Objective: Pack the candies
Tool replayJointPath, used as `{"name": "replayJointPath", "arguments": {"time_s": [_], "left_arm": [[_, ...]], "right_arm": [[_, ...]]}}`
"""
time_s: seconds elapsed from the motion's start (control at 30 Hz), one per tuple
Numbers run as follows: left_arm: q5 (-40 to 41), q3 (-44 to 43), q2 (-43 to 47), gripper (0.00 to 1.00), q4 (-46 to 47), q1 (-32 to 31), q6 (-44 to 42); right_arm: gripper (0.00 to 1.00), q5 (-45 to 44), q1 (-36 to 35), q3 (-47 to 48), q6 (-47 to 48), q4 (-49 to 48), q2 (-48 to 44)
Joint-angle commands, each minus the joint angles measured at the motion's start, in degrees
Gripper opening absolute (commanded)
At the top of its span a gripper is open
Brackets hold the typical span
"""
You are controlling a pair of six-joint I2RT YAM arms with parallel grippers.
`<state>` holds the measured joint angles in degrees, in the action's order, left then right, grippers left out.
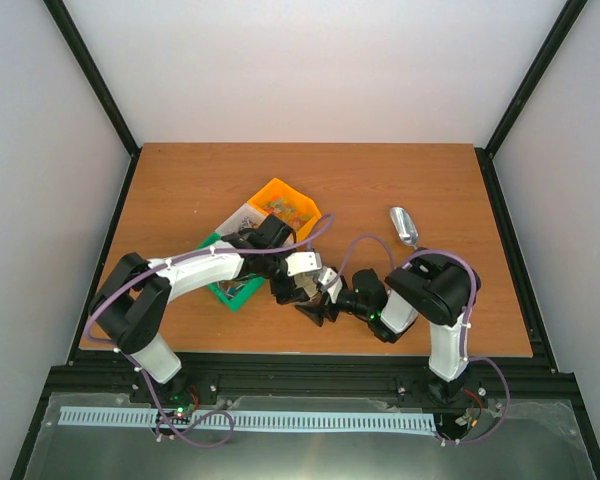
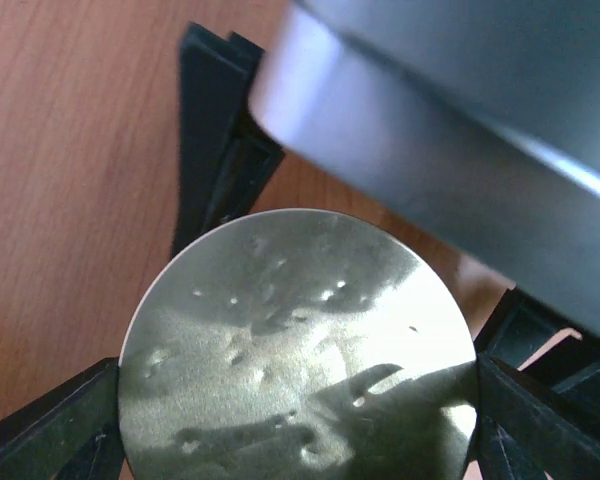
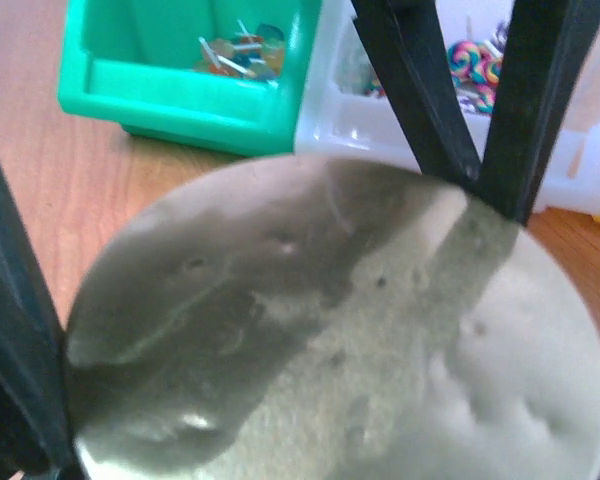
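Note:
Candies lie in the orange bin [image 1: 285, 207]. In the right wrist view more candies [image 3: 242, 50] show in a green bin [image 3: 170, 85] and in a clear white bin [image 3: 580, 150]. Both grippers meet in front of the bins. My left gripper [image 1: 298, 288] [image 2: 298, 400] is shut on a round, dimpled silver foil piece [image 2: 290, 340], one finger at each side of it. My right gripper [image 1: 322, 300] [image 3: 330, 400] is open around the same silver piece [image 3: 360, 340] from the other side. The left gripper's fingers [image 3: 420, 90] cross the top of the right wrist view.
The silver metal scoop [image 1: 404, 224] lies on the table behind the right arm. The green bin [image 1: 235, 290] and the clear bin [image 1: 242, 218] stand under and behind the left arm. A blurred grey body [image 2: 460, 120] fills the upper right of the left wrist view.

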<state>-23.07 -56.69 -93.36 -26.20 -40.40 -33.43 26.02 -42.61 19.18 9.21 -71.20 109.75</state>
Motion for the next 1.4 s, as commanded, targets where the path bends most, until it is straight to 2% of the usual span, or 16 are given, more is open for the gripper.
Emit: {"name": "replayJointPath", "arguments": {"time_s": [0.0, 0.1, 0.23, 0.4, 0.53, 0.77, 1.07, 1.13, 1.17, 1.27, 1.3, 1.37], "left_arm": [[6.5, 2.5, -0.1, 0.62, 2.9, -0.1, 7.6], [6.2, 2.9, 0.4, 0.60, 3.3, -0.2, 8.7], [3.4, 2.4, -0.1, 0.59, 0.9, -0.6, 6.2], [-1.4, 1.5, -0.4, 0.55, -4.7, -0.7, -2.0], [-3.0, -0.5, -1.8, 0.51, -9.5, -0.7, -9.1], [-3.4, -2.0, -2.4, 0.48, -13.6, -0.8, -21.6], [-4.4, -1.4, -0.9, 0.46, -15.6, -0.8, -34.1], [-3.8, -1.4, -1.2, 0.45, -14.8, -0.8, -33.2], [-3.5, -1.5, -1.3, 0.45, -14.3, -0.8, -31.9], [-2.2, -1.5, -1.8, 0.45, -12.2, -0.7, -27.7], [-2.0, -1.2, -1.8, 0.45, -11.5, -0.7, -26.5], [-1.6, -0.8, -1.7, 0.45, -10.1, -0.4, -24.1]], "right_arm": [[1.00, -4.4, -0.6, -0.2, -0.4, -5.9, 4.0], [0.94, -2.9, -0.6, 0.9, -1.6, -6.9, 5.5], [0.84, -1.0, -0.6, 2.0, -1.6, -7.8, 6.1], [0.67, 2.9, -0.6, 1.2, 1.2, -8.1, 6.3], [0.57, 6.2, -0.5, -0.1, 3.6, -8.1, 5.9], [0.49, 11.2, -0.4, -0.2, 3.4, -6.4, 4.5], [0.45, 15.2, -0.4, -0.4, 3.1, -6.3, 4.3], [0.48, 14.6, -0.4, -0.3, 3.1, -6.2, 3.9], [0.56, 13.9, -0.4, -0.4, 2.8, -6.1, 3.7], [0.89, 12.7, -0.4, -0.1, 2.3, -3.6, 1.5], [0.97, 12.2, -0.4, 0.0, 2.4, -2.1, 0.3], [1.00, 11.0, -0.4, 0.0, 2.9, 1.7, -2.5]]}}
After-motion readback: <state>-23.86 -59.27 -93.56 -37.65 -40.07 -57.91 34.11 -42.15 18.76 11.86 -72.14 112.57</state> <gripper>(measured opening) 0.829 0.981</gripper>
